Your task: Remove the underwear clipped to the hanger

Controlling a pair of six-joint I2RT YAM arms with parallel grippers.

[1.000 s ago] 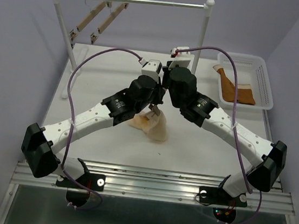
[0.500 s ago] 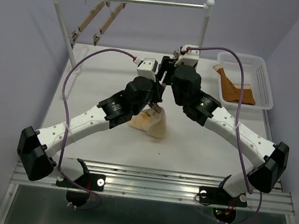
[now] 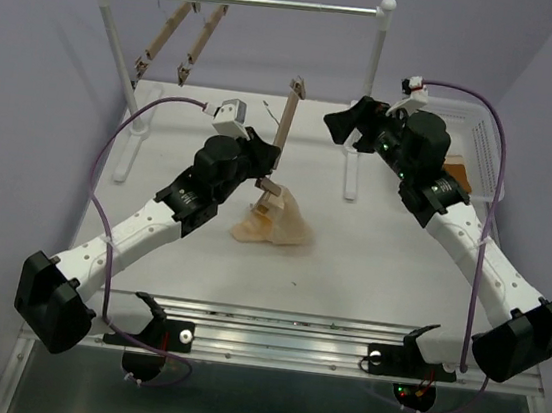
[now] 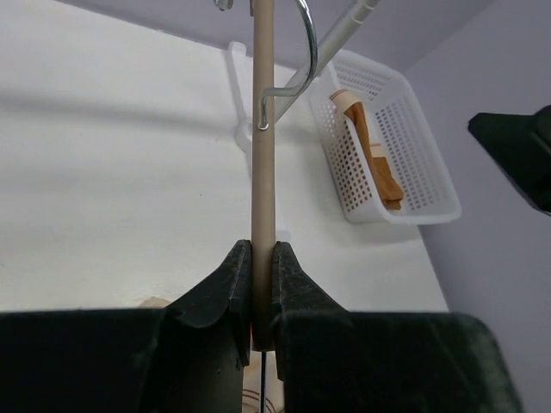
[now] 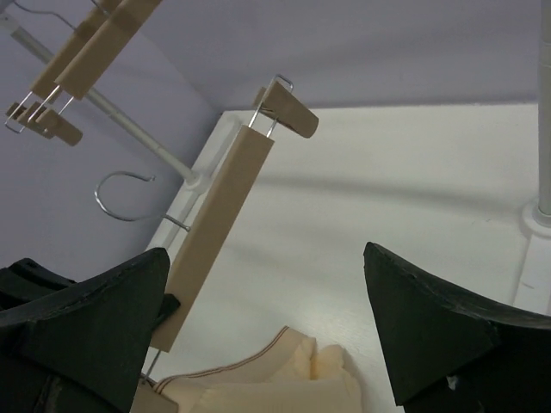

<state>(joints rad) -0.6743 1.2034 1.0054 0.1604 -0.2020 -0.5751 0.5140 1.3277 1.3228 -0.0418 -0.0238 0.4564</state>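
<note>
Left hand (image 4: pixel 263 258) grips one hanger (image 3: pixel 284 127), one underwear (image 3: pixel 278 227) clipped below; two more hangers (image 3: pixel 166 37) on rail (image 3: pixel 280 6); right hand (image 3: pixel 352 123) wide.

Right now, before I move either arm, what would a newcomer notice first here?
The wooden hanger stands nearly on end over the middle of the table, pinched in the left gripper, its top clip bare. Its lower end meets the crumpled beige underwear heaped below; whether that clip grips it I cannot tell. The right gripper hangs open off to the right, holding nothing.
</note>
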